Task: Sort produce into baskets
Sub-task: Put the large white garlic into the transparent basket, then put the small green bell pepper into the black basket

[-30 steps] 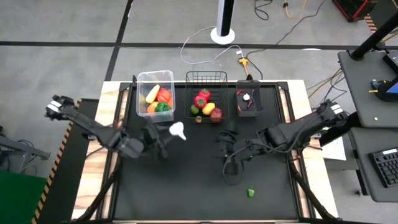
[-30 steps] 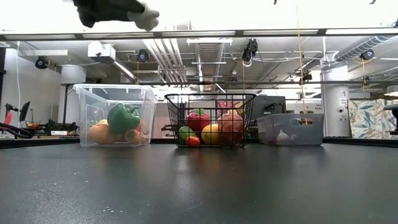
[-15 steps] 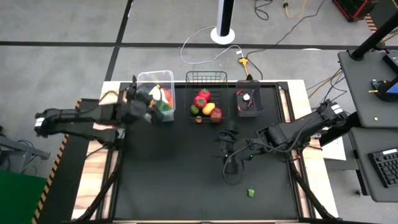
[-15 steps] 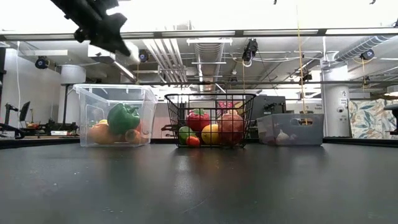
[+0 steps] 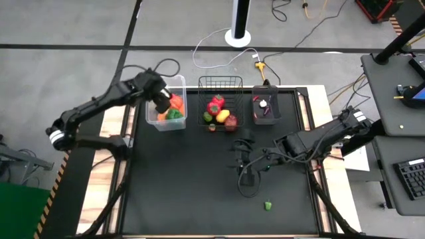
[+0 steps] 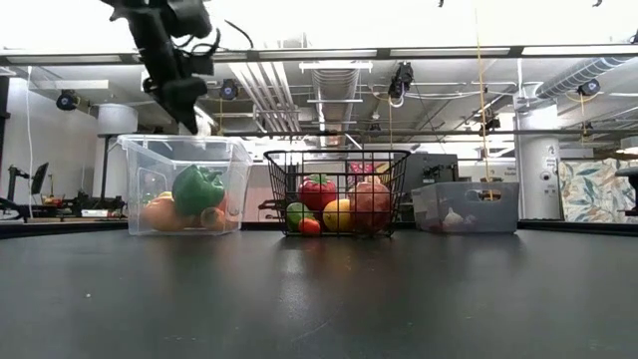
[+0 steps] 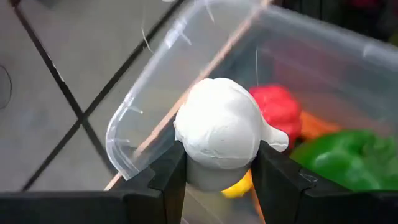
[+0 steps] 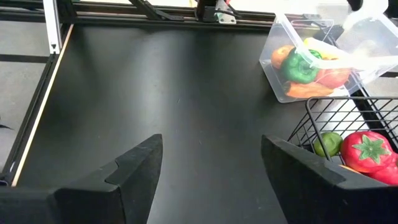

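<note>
The left pincer [image 7: 217, 180] is pinching a white vegetable [image 7: 217, 130], round with a small stub at one side, and it hangs above the clear tub [image 5: 154, 86] at the back left of the bench [image 5: 199, 192]. In the low view the arm comes down over the tub [image 6: 135, 160] and the pincer is above its rim, not yet inside. The tub already holds a green pepper [image 6: 197, 187], a red piece [image 7: 277, 109] and some orange and yellow pieces.

The step now, as I judge it, is to put the white piece down in this tub. To do it well, the pincer should first come over the middle of the tub, because in the wrist view the piece seems close to a rounded corner of the rim. If it is let go there, it may hit the rim and roll out to the floor. Then the pincer should go lower, until the piece is below the rim, and only then release. The piece is round and smooth, so a drop from high could bounce on the other produce.

The right pincer [image 8: 208, 180] is spread wide and holds nothing; it waits low over the middle of the bench. A small green piece [image 5: 268, 206] lies alone near the front, well apart from the wire basket [image 5: 220, 83] and the dark bin [image 5: 267, 99].
</note>
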